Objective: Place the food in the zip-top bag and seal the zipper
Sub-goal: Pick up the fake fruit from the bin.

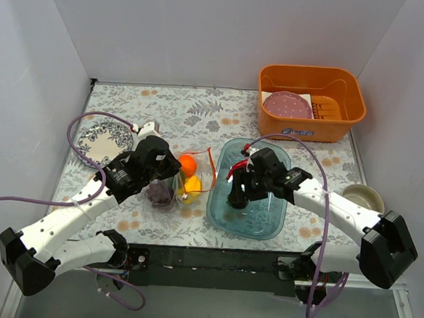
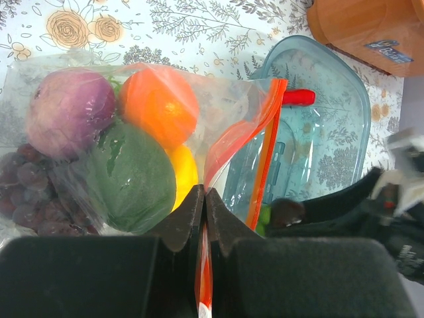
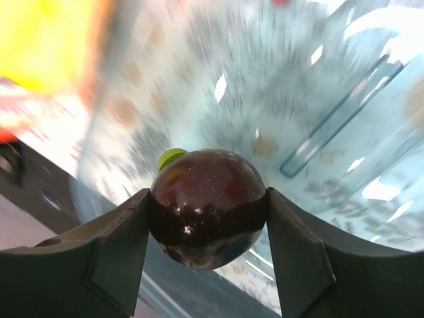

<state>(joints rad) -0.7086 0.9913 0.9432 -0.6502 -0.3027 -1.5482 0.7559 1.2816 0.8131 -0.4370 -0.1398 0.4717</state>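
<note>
Dark plum (image 3: pixel 209 199), glossy and round, sits pinched between the fingers of the right claw (image 3: pixel 209 248) low in the blue tray (image 1: pixel 219 207). The grip looks centred, so lifting straight up before swinging across seems wise. Just beside it, the left claw (image 2: pixel 204 199), pressed together, pinches the zipper (image 2: pixel 265 152) and holds the mouth of the zip-top bag (image 2: pixel 232 93) agape toward the tray. The crinkly clear bag lies on the table (image 1: pixel 171 112) holding an orange (image 2: pixel 159 106), purple onion (image 2: pixel 69 112), green lime (image 2: pixel 129 175), yellow pepper (image 2: pixel 183 173) and grapes (image 2: pixel 26 192). Farther off, a red chilli (image 2: pixel 298 97) waits in the tray.
</note>
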